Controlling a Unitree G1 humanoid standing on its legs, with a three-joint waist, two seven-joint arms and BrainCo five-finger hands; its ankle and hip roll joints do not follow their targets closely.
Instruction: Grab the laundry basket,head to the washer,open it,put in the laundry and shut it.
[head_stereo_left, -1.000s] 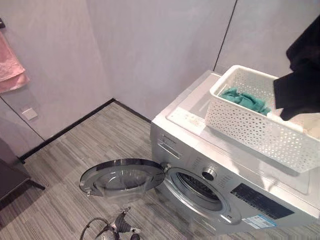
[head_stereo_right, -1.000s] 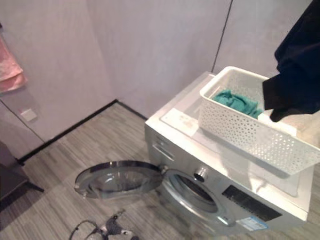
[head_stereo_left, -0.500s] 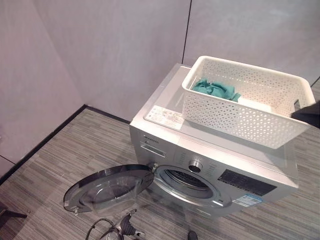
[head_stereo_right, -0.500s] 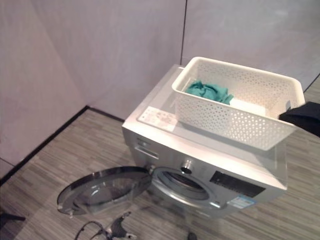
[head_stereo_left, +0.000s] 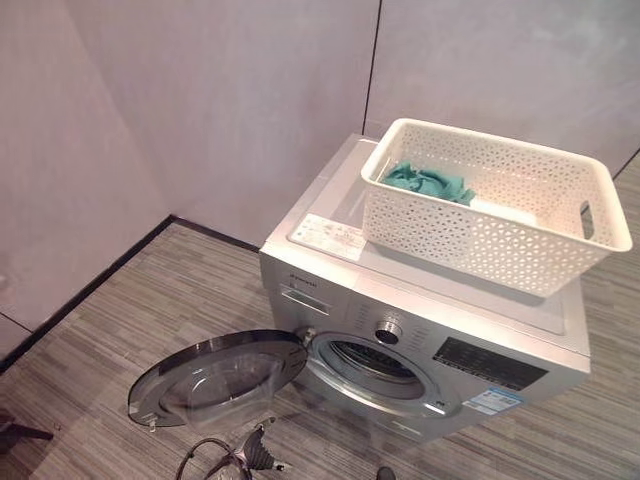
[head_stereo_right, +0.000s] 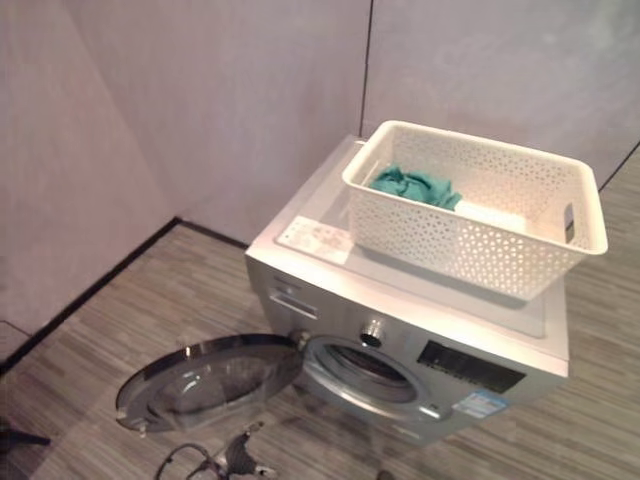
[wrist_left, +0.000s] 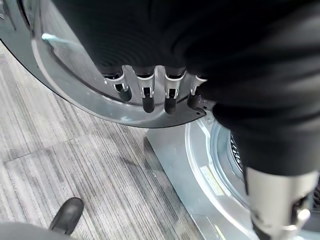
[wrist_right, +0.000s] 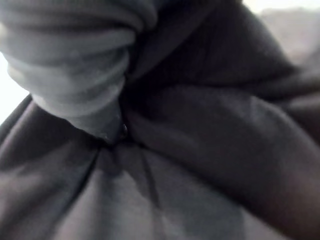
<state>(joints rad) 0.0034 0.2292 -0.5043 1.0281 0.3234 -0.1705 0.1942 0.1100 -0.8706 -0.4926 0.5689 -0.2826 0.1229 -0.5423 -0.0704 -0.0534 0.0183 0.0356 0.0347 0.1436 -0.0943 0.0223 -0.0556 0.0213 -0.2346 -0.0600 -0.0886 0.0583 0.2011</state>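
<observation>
Dark garment gone from above the basket; washer door open, laundry not yet loaded.

A second ago a dark garment hung over the right end of your laundry basket (head_stereo_left: 470, 235); by this moment it had left both eye views, which had also swung right. Dark cloth (wrist_right: 210, 150) lay bunched close against your right hand (wrist_right: 75, 65), though the pictures did not show how that hand was set on it. The basket sat on top of the washer (head_stereo_left: 330, 290), with a teal cloth (head_stereo_left: 425, 183) and a white piece (head_stereo_left: 505, 212) inside it. The round door (head_stereo_left: 215, 375) hung wide open, low by the floor. Your left hand (wrist_left: 156, 95) was spread, fingers straight, empty, over the door's rim beside the drum opening (wrist_left: 220, 150). Judging from this, the first garment was probably on its way to the drum; two pieces remained.
</observation>
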